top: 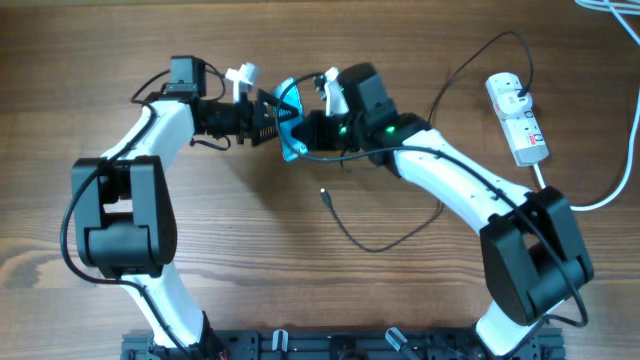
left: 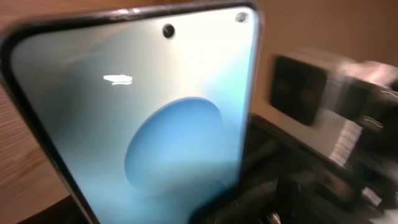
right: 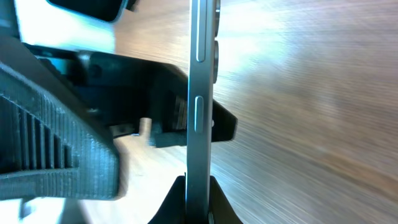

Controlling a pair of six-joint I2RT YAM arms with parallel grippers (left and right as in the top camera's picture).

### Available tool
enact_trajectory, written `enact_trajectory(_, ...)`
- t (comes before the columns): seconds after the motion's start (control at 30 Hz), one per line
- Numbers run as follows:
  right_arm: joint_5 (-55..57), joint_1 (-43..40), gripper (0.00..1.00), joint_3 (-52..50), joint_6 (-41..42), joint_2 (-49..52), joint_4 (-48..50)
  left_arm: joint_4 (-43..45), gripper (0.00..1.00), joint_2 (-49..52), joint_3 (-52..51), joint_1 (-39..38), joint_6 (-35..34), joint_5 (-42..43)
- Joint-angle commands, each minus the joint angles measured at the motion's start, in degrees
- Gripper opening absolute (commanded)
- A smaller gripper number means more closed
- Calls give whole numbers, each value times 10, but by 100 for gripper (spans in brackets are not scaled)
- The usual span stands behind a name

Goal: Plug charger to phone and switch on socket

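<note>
The phone (top: pixel 291 122), screen lit teal, is held off the table between the two arms. My right gripper (right: pixel 199 202) is shut on its lower end; the right wrist view shows the phone edge-on (right: pixel 200 93). My left gripper (top: pixel 268 120) is right against the phone's screen side; the screen (left: pixel 149 118) fills the left wrist view and hides the fingers. The charger's black cable runs from the white adapter on the socket (top: pixel 518 118) in a loop across the table. Its small plug (top: pixel 325 193) lies free on the wood, in front of the phone.
A thick white cord (top: pixel 612 190) trails from the socket off the right edge. The black cable loop (top: pixel 400 235) lies under the right arm. The right gripper's body (left: pixel 323 124) is close to the right of the phone. Bare wood lies front left.
</note>
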Motion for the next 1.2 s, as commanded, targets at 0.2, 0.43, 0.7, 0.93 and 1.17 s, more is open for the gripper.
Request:
enact_trajectory(0.2,-151,-35,4,2,107,6,76,18,62,-27,1,25,-17,150)
enact_trajectory(0.43,-138,-35,4,2,128,6,78,18,51,-123,1,25,-34,150)
enact_trajectory(0.7,-212,-35,4,2,152,6,78,54,46,-155,1,25,-109,150)
enact_trajectory(0.93,-214,-35,4,2,153,6,78,87,35,-211,1,24,-169,150)
enact_trajectory(1.17,-219,-35,5,2,151,6,75,87,17,-219,1,-1,-179,150)
